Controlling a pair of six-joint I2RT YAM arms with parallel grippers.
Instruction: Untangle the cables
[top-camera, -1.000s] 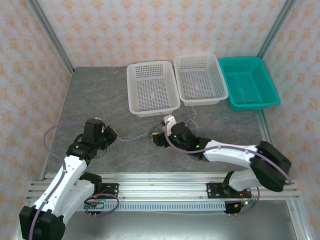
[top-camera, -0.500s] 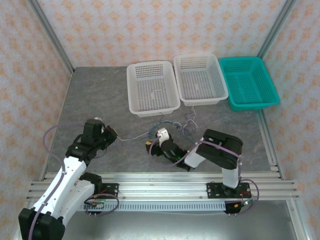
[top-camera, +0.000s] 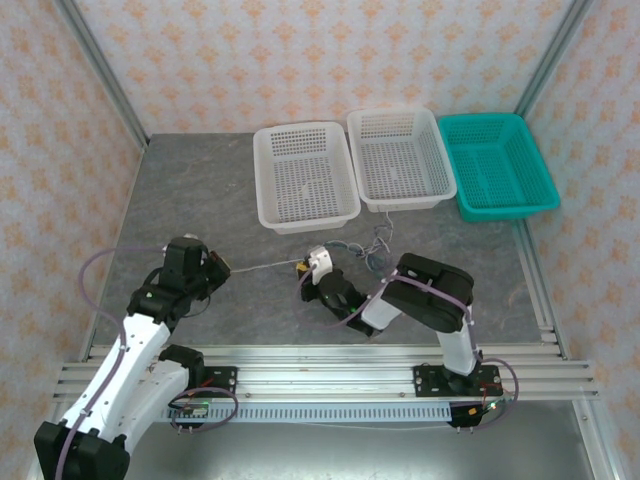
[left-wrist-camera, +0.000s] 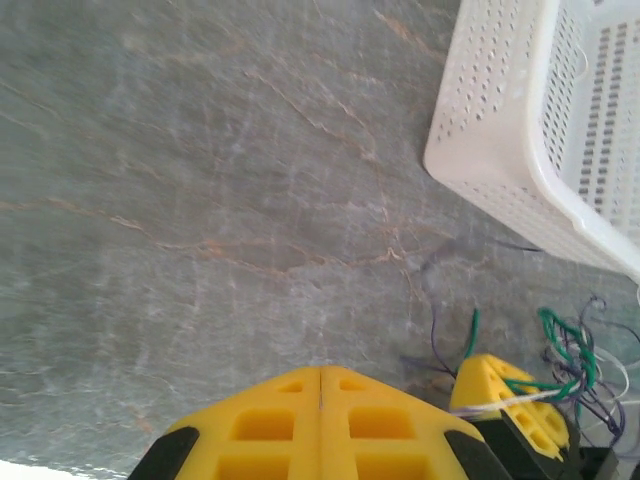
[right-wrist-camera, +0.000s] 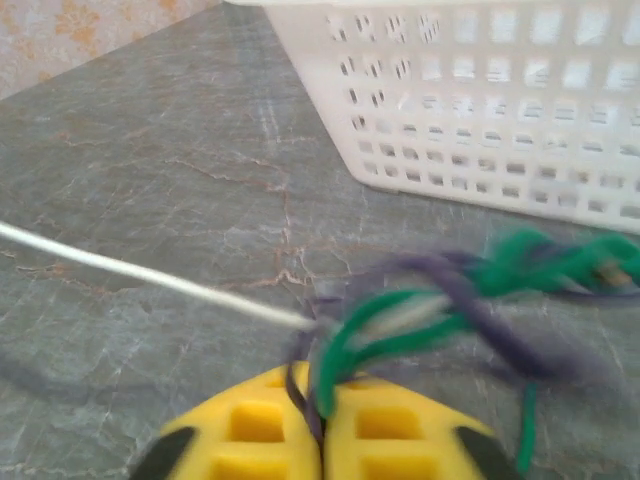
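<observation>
Retracted, right gripper (right-wrist-camera: 322, 395) clamps thin green, purple and white cables (right-wrist-camera: 400, 320) above grey marbled table (left-wrist-camera: 200, 150). Left gripper (left-wrist-camera: 320, 385), closed, holds their taut white strand (right-wrist-camera: 150, 275).

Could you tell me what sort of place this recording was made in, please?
Probably a robot test cell: two arms bolted to an aluminium rail, patterned panel walls enclosing a grey tabletop, three plastic baskets lined up.

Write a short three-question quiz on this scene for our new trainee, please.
1. True or false: the cables lie in the teal basket.
2. How many baskets are there?
3. The taut white cable runs between: A) left gripper and right gripper; B) two white baskets; C) left gripper and teal basket.
Key: 1 false; 2 three; 3 A.
</observation>
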